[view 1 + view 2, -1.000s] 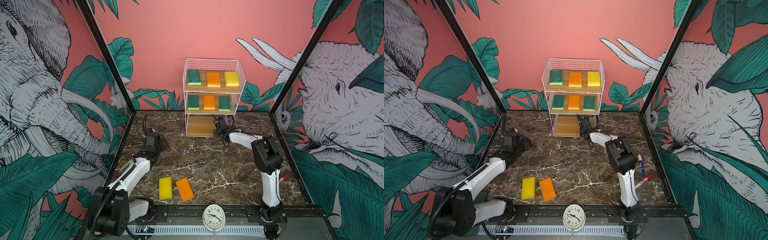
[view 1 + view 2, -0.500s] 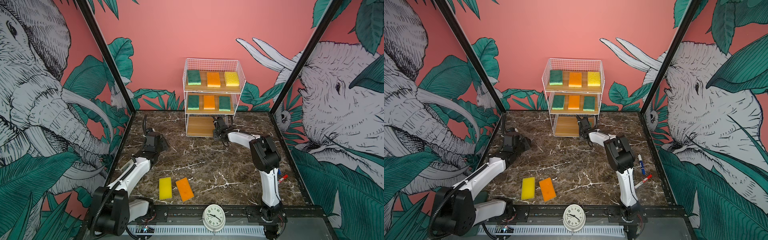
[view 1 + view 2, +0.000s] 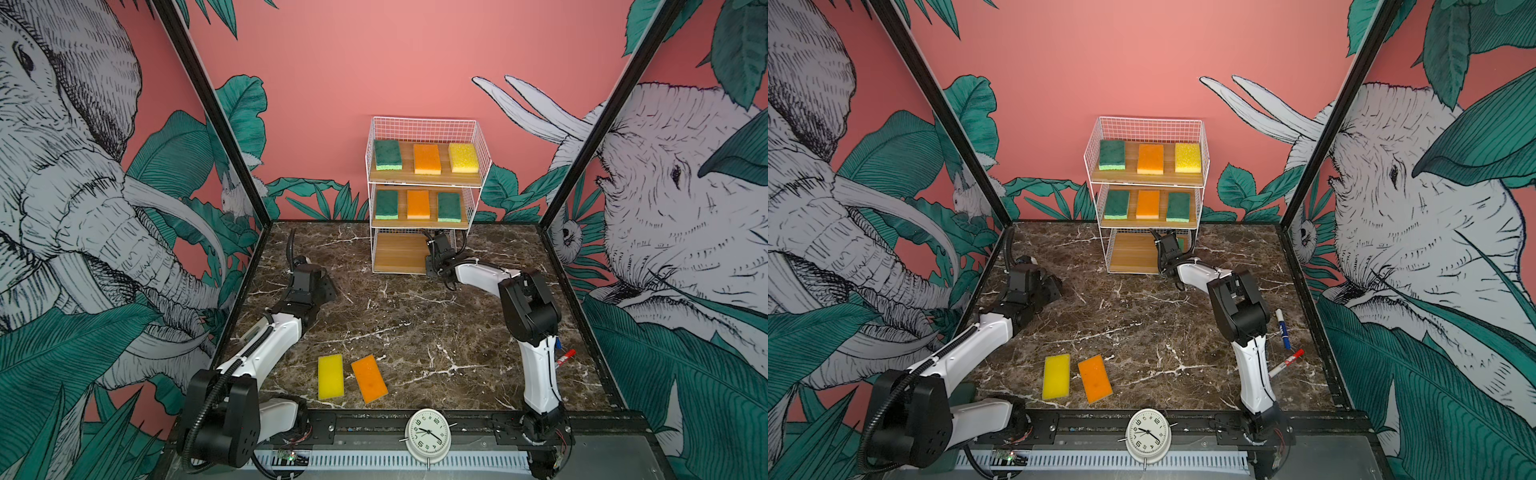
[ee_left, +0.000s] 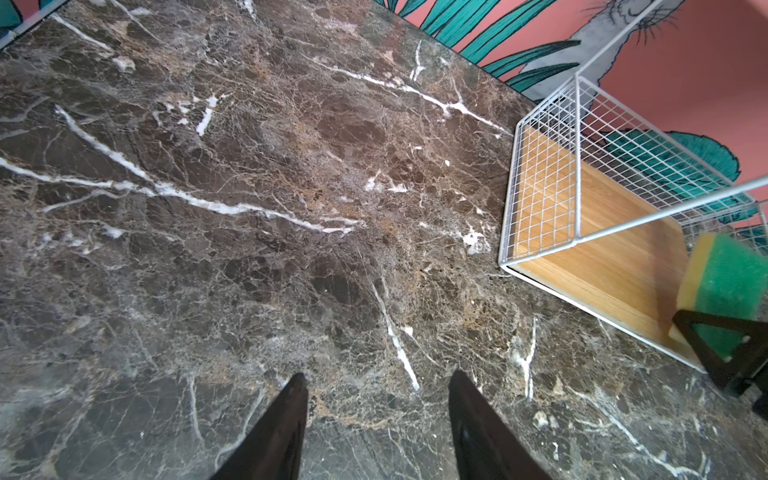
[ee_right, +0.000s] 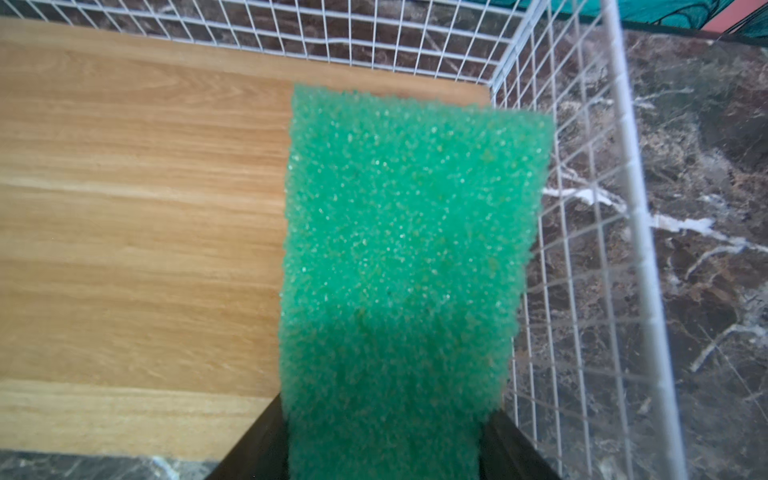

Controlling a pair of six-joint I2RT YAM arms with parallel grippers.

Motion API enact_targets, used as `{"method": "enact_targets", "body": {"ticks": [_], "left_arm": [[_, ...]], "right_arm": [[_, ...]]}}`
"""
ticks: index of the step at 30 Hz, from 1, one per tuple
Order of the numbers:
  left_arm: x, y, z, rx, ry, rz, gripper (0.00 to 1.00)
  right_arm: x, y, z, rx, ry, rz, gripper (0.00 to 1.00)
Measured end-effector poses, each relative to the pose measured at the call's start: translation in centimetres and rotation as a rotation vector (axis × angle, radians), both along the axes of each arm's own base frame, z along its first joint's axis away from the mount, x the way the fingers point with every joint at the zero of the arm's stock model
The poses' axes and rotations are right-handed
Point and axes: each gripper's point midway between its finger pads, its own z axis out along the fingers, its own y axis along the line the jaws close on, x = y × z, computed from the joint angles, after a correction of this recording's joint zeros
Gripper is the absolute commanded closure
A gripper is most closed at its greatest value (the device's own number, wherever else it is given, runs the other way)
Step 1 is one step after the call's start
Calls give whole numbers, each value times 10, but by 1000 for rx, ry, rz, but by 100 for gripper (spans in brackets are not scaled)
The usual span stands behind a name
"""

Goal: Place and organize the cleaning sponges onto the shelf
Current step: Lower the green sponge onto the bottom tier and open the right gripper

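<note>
Foam fills the right wrist view: a green sponge (image 5: 407, 249), its near end cut off by the frame, is pinched by its long sides between the half-spread jaws of the right gripper (image 5: 384, 449). It hangs over the right end of the bottom board (image 5: 145, 208) of the shelf (image 3: 424, 180), by the wire side; whether it touches the wood is unclear. In both top views the middle board (image 3: 419, 223) hides nearly all of it.

The left gripper (image 4: 377, 374) hovers over bare table (image 4: 249, 208) near the left edge, jaws half apart, empty.

The top board (image 3: 424, 176) holds three sponges (image 3: 427, 158), the middle board three more. A yellow sponge (image 3: 330, 377) and an orange sponge (image 3: 369, 379) lie side by side near the table's front edge.

By the right edge, the arm hides most of a red marker (image 3: 566, 357) in a top view. Its print and that of the blue marker (image 3: 1282, 330) are too small to read. The numerals of the clock (image 3: 428, 434) are legible only in part.
</note>
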Motion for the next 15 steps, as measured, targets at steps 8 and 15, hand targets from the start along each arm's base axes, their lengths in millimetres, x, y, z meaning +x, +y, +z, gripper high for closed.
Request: {"method": "enact_targets", "body": {"ticks": [8, 15], "left_arm": [[1, 0, 2, 3, -4, -2, 44], [3, 0, 5, 1, -12, -1, 44]], "right_arm": [[15, -2, -1, 3, -19, -27, 35], [16, -7, -9, 7, -5, -46, 35]]}}
